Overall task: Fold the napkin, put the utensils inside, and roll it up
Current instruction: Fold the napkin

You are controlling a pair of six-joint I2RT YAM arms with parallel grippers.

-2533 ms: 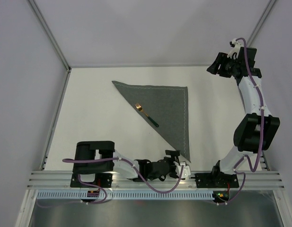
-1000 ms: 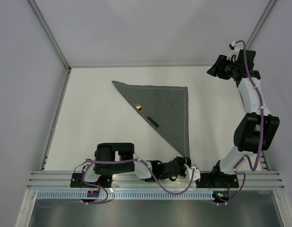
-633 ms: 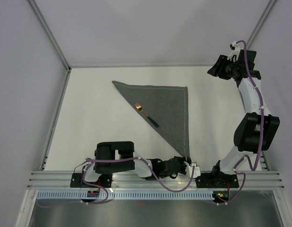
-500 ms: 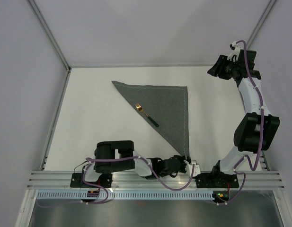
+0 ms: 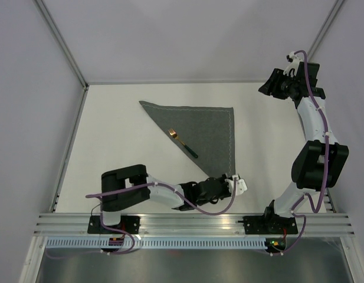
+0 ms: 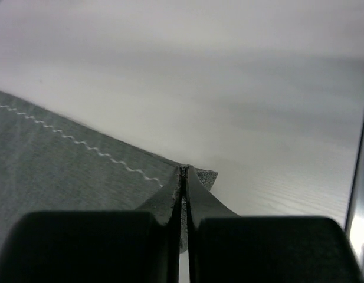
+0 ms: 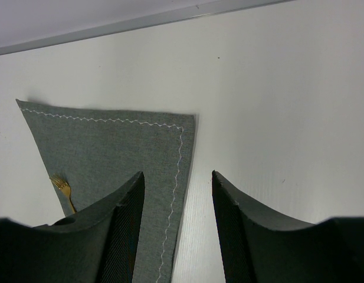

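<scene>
The dark grey napkin lies folded into a triangle on the white table, its long edge running from far left to near right. One utensil, a small gold fork with a dark handle, lies on it beside that long edge. My left gripper is shut on the napkin's near corner, which is pulled a little up and back; the wrist view shows cloth pinched at the left gripper's tips. My right gripper hangs open, high over the far right, looking down on the napkin and fork.
An aluminium rail carrying both arm bases runs along the near table edge. A metal frame post borders the left side, and grey walls close in the back and sides. The right arm's elbow stands over the right strip of table.
The left gripper closed on the napkin's near corner and has drawn it away from the rail toward the napkin's middle. The right arm has stayed put.
</scene>
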